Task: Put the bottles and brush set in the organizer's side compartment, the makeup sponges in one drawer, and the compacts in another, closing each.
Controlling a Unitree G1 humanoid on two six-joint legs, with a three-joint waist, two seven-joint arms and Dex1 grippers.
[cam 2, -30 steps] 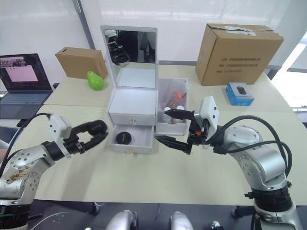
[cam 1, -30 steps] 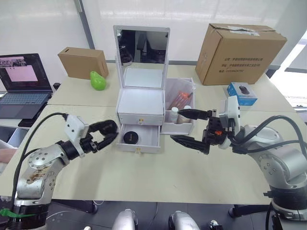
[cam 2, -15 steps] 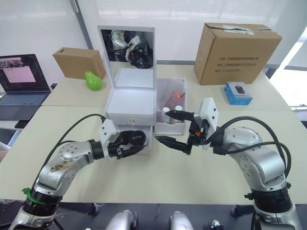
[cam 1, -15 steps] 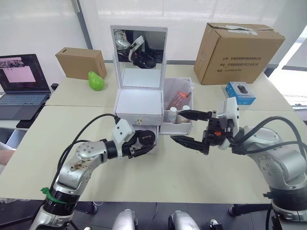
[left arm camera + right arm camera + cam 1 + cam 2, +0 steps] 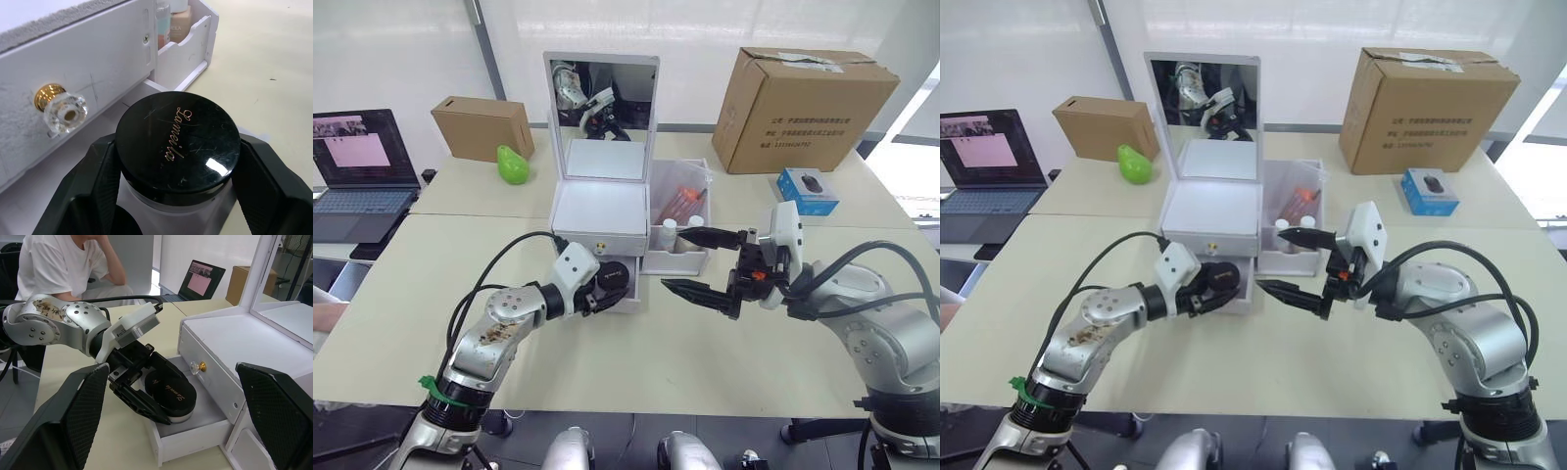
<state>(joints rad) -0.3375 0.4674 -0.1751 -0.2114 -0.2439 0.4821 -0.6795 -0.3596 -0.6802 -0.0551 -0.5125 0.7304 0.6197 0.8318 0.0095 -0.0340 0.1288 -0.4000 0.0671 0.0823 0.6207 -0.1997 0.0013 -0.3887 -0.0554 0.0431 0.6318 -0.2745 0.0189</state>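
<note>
Two white-capped bottles [image 5: 670, 231] already stand in my white organizer's side bin [image 5: 677, 257], while my left gripper [image 5: 146, 399] clamps a round black compact [image 5: 178, 142] over the open lower drawer [image 5: 195, 428], right gripper [image 5: 700, 262] gaping empty.

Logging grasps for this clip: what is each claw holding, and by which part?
Left claw grips a black compact by its round sides, over the open lower drawer. Right claw holds nothing.
</note>
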